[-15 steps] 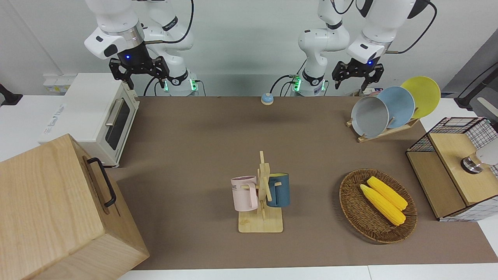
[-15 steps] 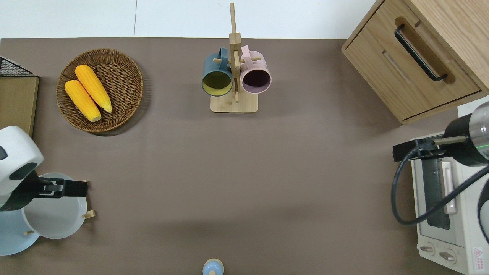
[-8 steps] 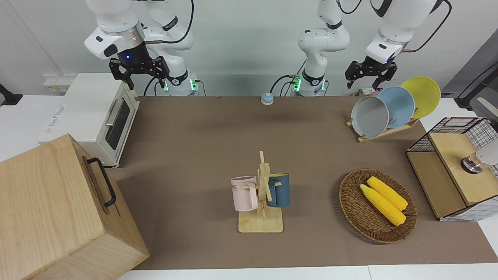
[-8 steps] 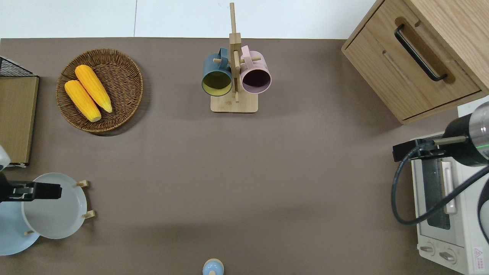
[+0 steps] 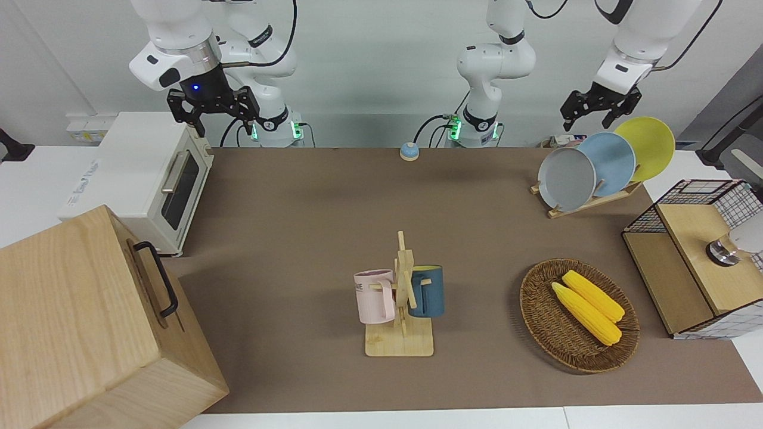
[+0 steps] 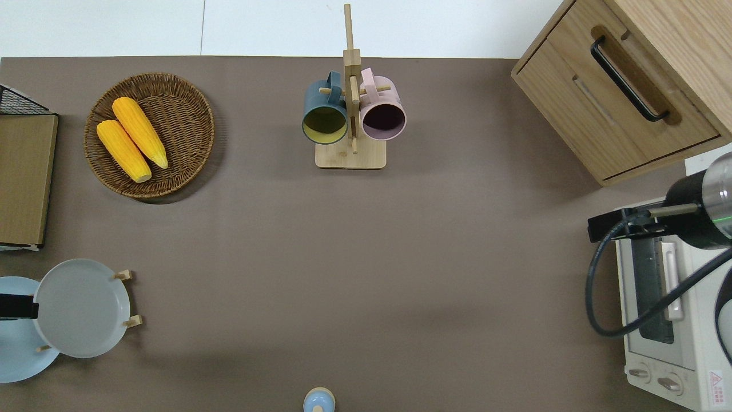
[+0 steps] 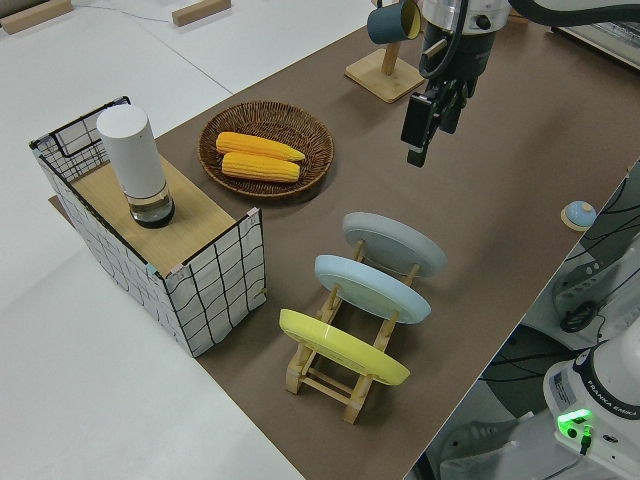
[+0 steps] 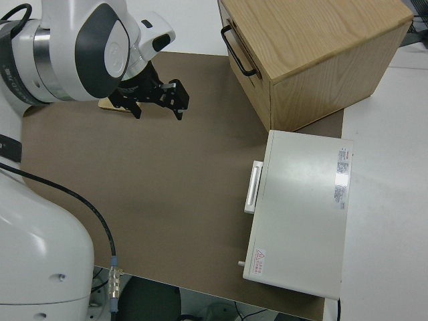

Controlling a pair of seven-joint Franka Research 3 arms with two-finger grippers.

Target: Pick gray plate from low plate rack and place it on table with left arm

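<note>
The gray plate (image 5: 566, 179) (image 6: 80, 309) (image 7: 395, 243) leans in the low plate rack (image 5: 587, 202) (image 7: 330, 375) at the left arm's end of the table (image 5: 298, 208), in the slot toward the table's middle. My left gripper (image 5: 599, 110) (image 7: 420, 125) hangs open and empty in the air. In the overhead view the left gripper (image 6: 17, 306) is over the light blue plate, just at the gray plate's rim. The right gripper (image 5: 211, 116) (image 8: 157, 100) is parked and open.
A light blue plate (image 5: 611, 164) and a yellow plate (image 5: 647, 146) share the rack. Farther from the robots lie a wicker basket (image 5: 539, 322) with two corn cobs, a wire-sided box (image 5: 697, 262) and a mug stand (image 5: 402, 298). A toaster oven (image 5: 143, 179) and a wooden cabinet (image 5: 89, 322) fill the right arm's end.
My left gripper has drifted from over the gray plate toward the left arm's end of the table. The plates and the right arm have not moved.
</note>
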